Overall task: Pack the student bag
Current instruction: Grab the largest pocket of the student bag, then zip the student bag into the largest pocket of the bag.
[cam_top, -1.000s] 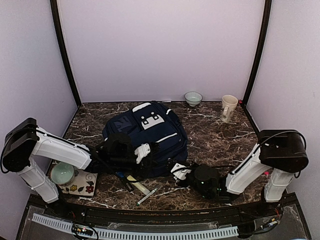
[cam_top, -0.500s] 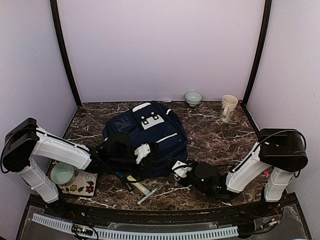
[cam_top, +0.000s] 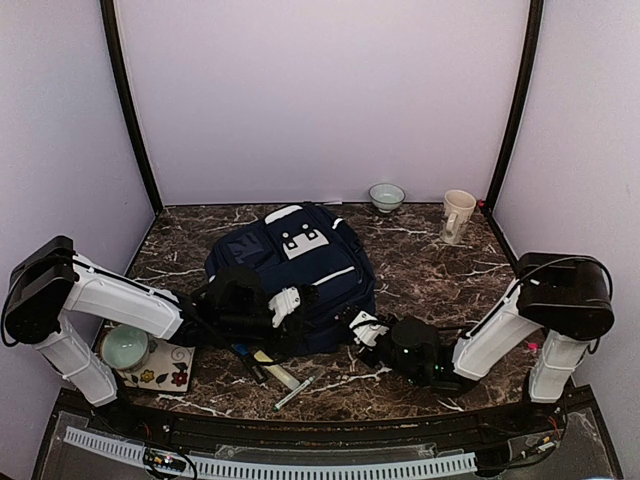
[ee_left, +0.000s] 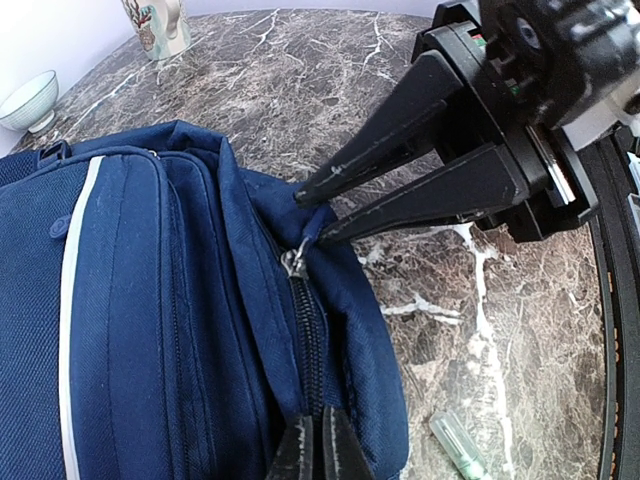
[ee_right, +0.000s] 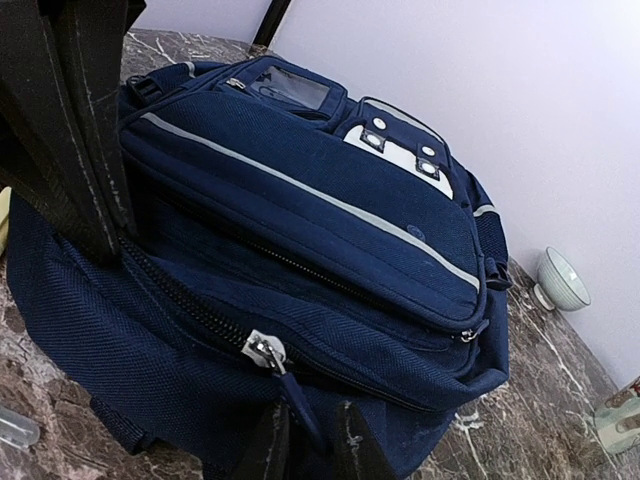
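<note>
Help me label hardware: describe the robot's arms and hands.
The left arm and right arm are white tubes with bulky black joints and black cables. The left hand and right hand have mostly black housings and long, black, scuffed fingers.

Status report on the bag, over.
Left tool shut, pinching student bag beside zipper. Right tool clamped on zipper pull. Pens loose nearby, nothing blocking.

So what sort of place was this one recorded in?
Probably a lab robot booth, not a real room: plain lilac walls box in a marble-patterned table, with staged props on it, a student bag, mug and bowl.
</note>
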Robot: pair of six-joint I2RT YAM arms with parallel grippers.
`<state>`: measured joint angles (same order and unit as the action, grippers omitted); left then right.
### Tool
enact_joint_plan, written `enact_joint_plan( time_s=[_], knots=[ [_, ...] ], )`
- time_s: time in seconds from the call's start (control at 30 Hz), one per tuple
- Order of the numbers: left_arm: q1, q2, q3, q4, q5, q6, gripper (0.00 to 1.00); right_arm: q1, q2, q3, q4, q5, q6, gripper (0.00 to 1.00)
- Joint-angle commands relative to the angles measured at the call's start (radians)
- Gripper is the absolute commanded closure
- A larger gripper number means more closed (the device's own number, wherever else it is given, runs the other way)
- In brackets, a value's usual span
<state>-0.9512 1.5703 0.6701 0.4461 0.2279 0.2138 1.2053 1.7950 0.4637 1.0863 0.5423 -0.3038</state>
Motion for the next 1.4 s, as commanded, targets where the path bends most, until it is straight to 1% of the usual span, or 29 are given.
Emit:
enact_joint_plan(
  time_s=[0.0, 0.13, 0.33, 0.43, 0.7, 0.73, 0.83, 1.0, 1.07, 1.17, 1.37],
  knots=[
    [0.0, -0.051, -0.009, 0.037, 0.04, -0.002, 1.0, -0.024, -0.011, 0.016, -0.014, -0.027, 0.054, 0.82],
    [0.0, -0.054, -0.015, 0.044, 0.051, -0.001, 1.0, -0.056, -0.021, 0.013, -0.026, -0.106, 0.092, 0.86],
    [0.0, -0.049, -0.012, 0.045, 0.052, -0.002, 1.0, -0.096, -0.052, 0.006, -0.1, -0.287, 0.132, 0.91],
    [0.0, -0.047, -0.008, 0.039, 0.051, -0.002, 1.0, -0.109, -0.065, 0.004, -0.11, -0.332, 0.15, 0.92],
    [0.0, -0.047, -0.011, 0.045, 0.072, -0.003, 1.0, -0.115, -0.053, 0.032, -0.126, -0.358, 0.154, 0.86],
    [0.0, -0.045, -0.009, 0.044, 0.073, -0.003, 1.0, -0.116, -0.052, 0.037, -0.133, -0.366, 0.153, 0.87],
    [0.0, -0.045, -0.009, 0.043, 0.076, -0.003, 1.0, -0.12, -0.054, 0.051, -0.159, -0.392, 0.153, 0.94],
    [0.0, -0.048, -0.016, 0.045, 0.069, -0.004, 1.0, -0.129, -0.079, 0.057, -0.202, -0.418, 0.185, 1.0],
    [0.0, -0.049, -0.018, 0.047, 0.065, -0.005, 1.0, -0.139, -0.092, 0.073, -0.251, -0.404, 0.233, 1.0],
    [0.0, -0.052, -0.024, 0.053, 0.057, -0.007, 1.0, -0.155, -0.111, 0.097, -0.332, -0.433, 0.288, 1.0],
    [0.0, -0.068, -0.042, 0.06, 0.032, -0.012, 1.0, -0.158, -0.189, 0.077, -0.435, -0.427, 0.398, 1.0]
  ],
)
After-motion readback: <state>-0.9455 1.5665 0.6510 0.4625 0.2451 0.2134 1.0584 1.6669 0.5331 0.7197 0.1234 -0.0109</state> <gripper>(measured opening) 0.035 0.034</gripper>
